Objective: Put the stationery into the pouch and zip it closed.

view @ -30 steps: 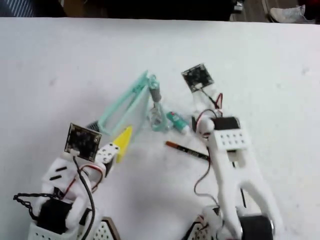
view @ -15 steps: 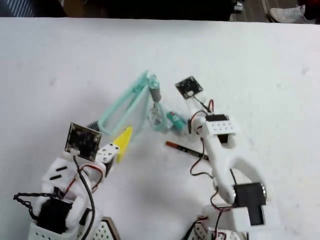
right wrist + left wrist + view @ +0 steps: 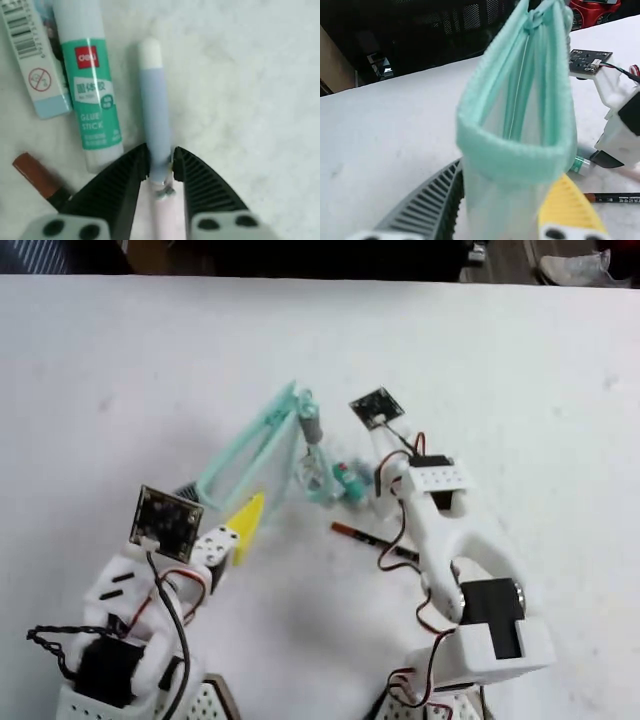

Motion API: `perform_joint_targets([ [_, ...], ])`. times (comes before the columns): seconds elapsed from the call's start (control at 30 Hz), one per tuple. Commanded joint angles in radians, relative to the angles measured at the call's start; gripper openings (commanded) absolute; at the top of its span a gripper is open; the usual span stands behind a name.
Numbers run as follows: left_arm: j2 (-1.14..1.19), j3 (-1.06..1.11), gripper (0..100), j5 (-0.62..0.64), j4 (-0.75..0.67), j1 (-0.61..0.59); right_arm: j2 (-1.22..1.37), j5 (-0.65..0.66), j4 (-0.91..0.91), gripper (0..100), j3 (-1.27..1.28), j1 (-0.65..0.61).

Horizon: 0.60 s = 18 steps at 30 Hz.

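Centrally on the table (image 3: 500,360), the pouch (image 3: 512,152) is held open, its near end clamped between the left gripper's (image 3: 507,200) jaws. Nearby, a pen (image 3: 150,100) is pinched by the right gripper's (image 3: 160,152) narrow jaws, beside a glue stick (image 3: 95,100) and pencil (image 3: 35,175).

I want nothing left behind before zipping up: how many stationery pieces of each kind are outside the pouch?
glue stick: 1
pen: 1
pencil: 1
small barcoded box: 1
Total: 4
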Motion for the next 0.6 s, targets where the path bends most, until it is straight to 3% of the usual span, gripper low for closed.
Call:
perform_joint_targets([
  [0.0,-0.004,-0.005,23,0.011,-0.040,-0.005,-0.005,0.002,0.005,3.5,-0.040,0.015],
  [0.57,-0.004,0.005,23,0.011,-0.041,-0.001,-0.012,0.008,0.033,3.4,-0.035,0.018],
])
